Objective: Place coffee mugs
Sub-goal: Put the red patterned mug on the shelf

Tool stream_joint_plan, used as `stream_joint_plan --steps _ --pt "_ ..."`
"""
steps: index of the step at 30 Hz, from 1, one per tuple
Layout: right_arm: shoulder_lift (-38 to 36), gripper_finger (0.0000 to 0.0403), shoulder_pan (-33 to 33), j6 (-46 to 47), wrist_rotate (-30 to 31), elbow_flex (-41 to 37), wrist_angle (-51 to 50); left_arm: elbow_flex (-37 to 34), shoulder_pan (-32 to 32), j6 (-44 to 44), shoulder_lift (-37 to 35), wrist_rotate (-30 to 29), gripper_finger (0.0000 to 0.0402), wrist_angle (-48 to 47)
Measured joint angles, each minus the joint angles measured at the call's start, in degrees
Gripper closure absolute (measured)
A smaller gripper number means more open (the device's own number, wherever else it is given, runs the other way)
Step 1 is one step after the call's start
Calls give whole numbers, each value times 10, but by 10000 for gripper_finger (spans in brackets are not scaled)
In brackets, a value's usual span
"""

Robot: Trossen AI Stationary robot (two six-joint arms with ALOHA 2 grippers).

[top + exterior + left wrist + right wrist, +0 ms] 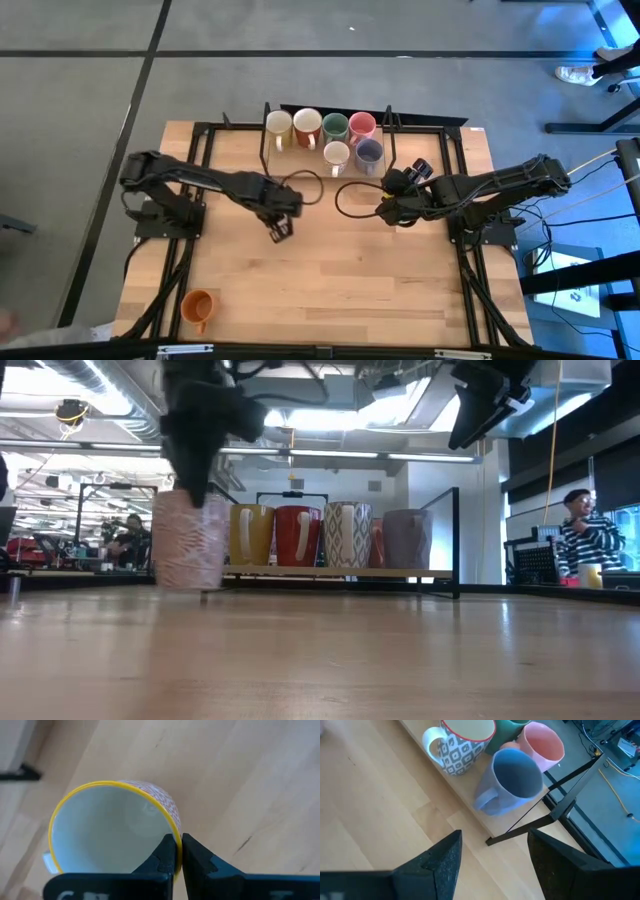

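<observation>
My left gripper [178,852] is shut on a mug [115,825] with a yellow rim, a white inside and a pink-patterned outside, over the middle of the table [281,228]. In the low view this mug [190,540] hangs upright below the gripper. My right gripper [492,855] is open above bare table, right of centre [390,205], holding nothing. Several mugs stand on a shelf at the far edge, among them a yellow one [278,125], a green one [335,126], a pink one [542,742] and a purple-grey one [512,777]. An orange mug [198,306] stands alone near the near left corner. My left gripper holds the patterned mug by its wall at the yellow rim [175,827], one finger inside [162,857] and one outside [197,857]. The fingers come from above, pointing down. The mug hangs upright with its base clear above the table top.
The shelf sits inside a black metal frame [560,805] with upright posts [265,120] at the far edge. A black cable loops in the air beside my right gripper. The near half of the table [340,290] is bare wood but for the orange mug. A person stands in the room beyond [580,530].
</observation>
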Motion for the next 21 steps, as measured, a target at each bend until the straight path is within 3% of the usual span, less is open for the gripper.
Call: stream_joint_plan --steps 6,12,21 --pt "0 189 0 0 -8 0 -6 60 -11 -14 70 0 391 44" --pt "0 189 0 1 -20 0 -9 83 -12 9 95 8 384 58" --pt "0 189 0 1 -25 0 -9 85 -5 73 91 41 300 60"
